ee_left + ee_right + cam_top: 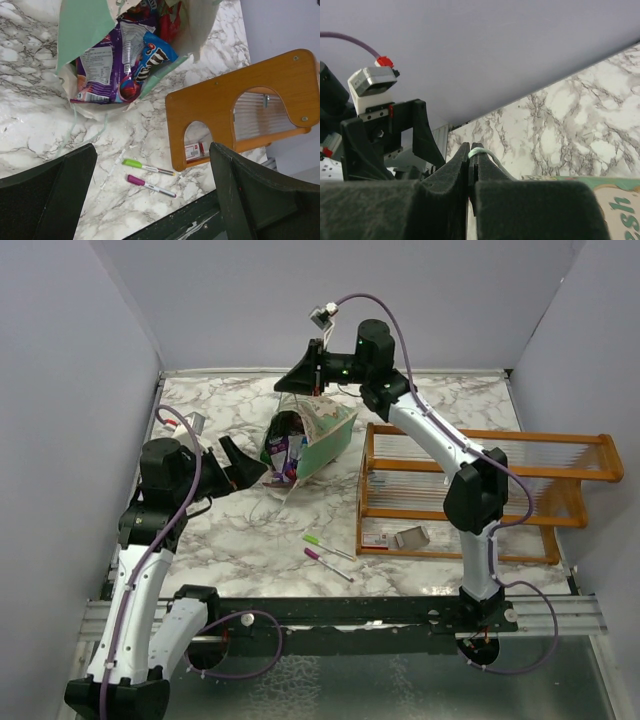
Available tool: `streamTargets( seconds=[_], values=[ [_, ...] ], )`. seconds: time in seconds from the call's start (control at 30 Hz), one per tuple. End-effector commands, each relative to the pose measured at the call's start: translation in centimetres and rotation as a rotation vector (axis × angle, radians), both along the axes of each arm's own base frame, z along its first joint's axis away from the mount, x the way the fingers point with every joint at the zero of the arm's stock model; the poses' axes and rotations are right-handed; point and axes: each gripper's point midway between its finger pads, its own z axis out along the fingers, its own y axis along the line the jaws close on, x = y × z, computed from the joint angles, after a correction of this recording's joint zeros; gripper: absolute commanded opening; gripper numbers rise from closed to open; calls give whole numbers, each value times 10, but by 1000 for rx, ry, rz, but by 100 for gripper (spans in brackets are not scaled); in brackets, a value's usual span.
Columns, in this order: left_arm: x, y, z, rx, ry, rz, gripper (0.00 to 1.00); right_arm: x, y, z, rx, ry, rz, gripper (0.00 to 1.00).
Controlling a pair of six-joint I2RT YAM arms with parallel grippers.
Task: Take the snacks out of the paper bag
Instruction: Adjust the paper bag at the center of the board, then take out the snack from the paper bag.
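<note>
Lying tipped over on the marble table (pixel 250 530), the paper bag (pixel 322 432) has its long axis running from near-left to far-right in the top view. Its open mouth faces near-left, toward the left arm, and its closed base points at the far-right corner.

The snacks (pixel 285 455) sit crowded in the mouth and have not cleared it. From the left wrist, a purple packet (pixel 107 65) lies flat at the lip with its printed side up. A blue packet (pixel 152 57) overlaps its right edge at a slant, and something red (pixel 172 25) shows deeper inside.

The left gripper (pixel 240 468) hovers just in front of the mouth, close to the packets but not touching them. Its fingers (pixel 60 190) are spread wide, with bare marble between them.

The right gripper (pixel 298 388) hangs over the bag's upper edge. In its own wrist view the fingers (pixel 452 170) are pressed together on a thin mint-green string handle (pixel 482 152), which loops out of the pinch. The bag's patterned side appears below it to the right.

An orange wooden rack (pixel 480 480) stands to the right of the bag, close by but apart from it. Two pens (pixel 328 555), one green-capped and one pink-capped, lie side by side on the table nearer the arm bases.
</note>
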Motion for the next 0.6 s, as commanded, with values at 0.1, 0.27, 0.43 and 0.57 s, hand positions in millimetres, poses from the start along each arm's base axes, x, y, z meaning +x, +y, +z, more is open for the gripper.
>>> streamTargets(
  seconds=[0.1,0.27,0.43,0.57],
  values=[
    [12,-14,11,-71,-74,-56,96,6,-37,45,73,66,-24,1],
    [19,-26,0,-53,-90,-83,91,4,-39,52,81,50,-10,1],
    [30,-43,-23,76,-59,-78,82,6,-48,72,105,18,-24,1],
    [50,-54,-38,220,-28,-30,71,10,-55,76,114,27,-27,1]
  ],
)
